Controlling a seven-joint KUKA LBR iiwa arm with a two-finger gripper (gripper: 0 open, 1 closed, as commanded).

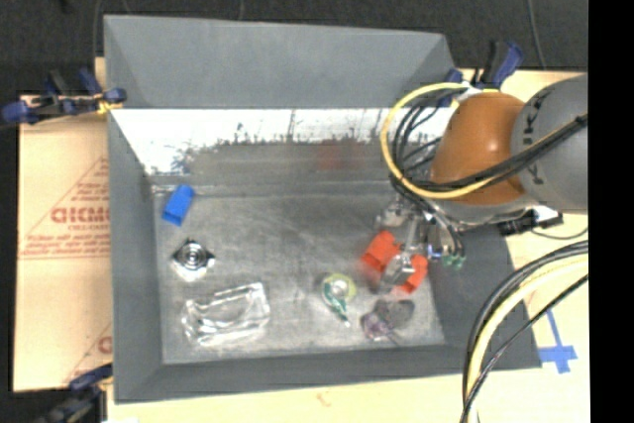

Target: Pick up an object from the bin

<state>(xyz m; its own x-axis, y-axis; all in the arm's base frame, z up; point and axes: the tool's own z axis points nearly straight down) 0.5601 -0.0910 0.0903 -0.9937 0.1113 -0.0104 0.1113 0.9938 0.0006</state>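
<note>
Claw (404,264) is down in the lower right part of the grey metal bin (267,64), under the arm's orange wrist cover (477,146) and its loops of black and yellow cable (408,136). Whether it is open or closed cannot be told, since its metal parts blend with what lies under them. An orange-red block (378,253) lies right at the claw: one part shows just to the left of the metal and a smaller orange-red patch just to the lower right of it, so the claw sits across the block and hides its middle. It is not clear whether the block is gripped or merely lies beneath.

Just below the claw, near the bin's front wall, lies a small purplish-grey lump (386,320). To its left, near the claw but apart from the block, is a small round green-and-white thing (339,291).

Farther left, well apart from the claw, a crumpled clear plastic wrapper (226,314) lies along the front of the floor. Above it sits a small round shiny metal piece (192,257), and above that a small blue block (177,204) at the foot of the left wall. The middle of the floor is bare scuffed metal.
</note>
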